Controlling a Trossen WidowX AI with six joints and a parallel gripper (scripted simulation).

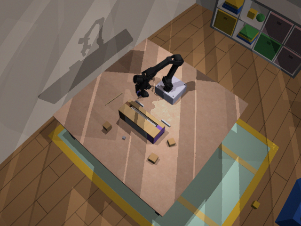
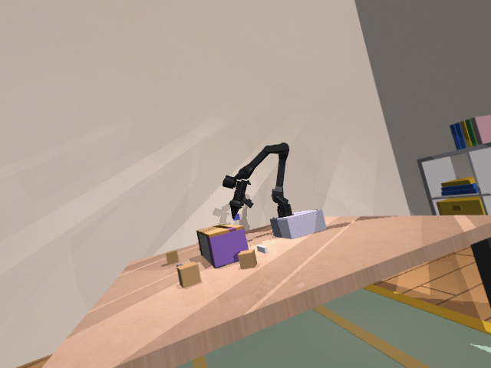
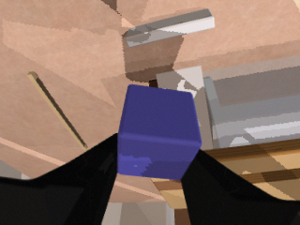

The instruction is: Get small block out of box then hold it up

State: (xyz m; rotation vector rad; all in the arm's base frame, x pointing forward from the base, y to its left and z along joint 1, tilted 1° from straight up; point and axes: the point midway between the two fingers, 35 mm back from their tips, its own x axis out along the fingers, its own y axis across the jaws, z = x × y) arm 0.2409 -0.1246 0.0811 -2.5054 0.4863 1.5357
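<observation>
The claw (image 3: 157, 164) is clamped on the blue block (image 3: 158, 132), one black finger (image 3: 70, 187) on each side. From the side view the block (image 2: 236, 216) hangs in the air above the desk (image 2: 317, 269), just over the far end of the box (image 2: 222, 244). Looking down from the wrist, a grey bar (image 3: 169, 28) and a thin stick (image 3: 57, 109) lie on the desk below.

Warm, patchy light falls in slanted bands across my worktop (image 1: 206, 117) and the wall (image 1: 36, 36), where my arm's shadow shows, soft-edged. The exterior view is tilted. In the wrist view my jaws are black silhouettes and edges look jagged and coarse.
</observation>
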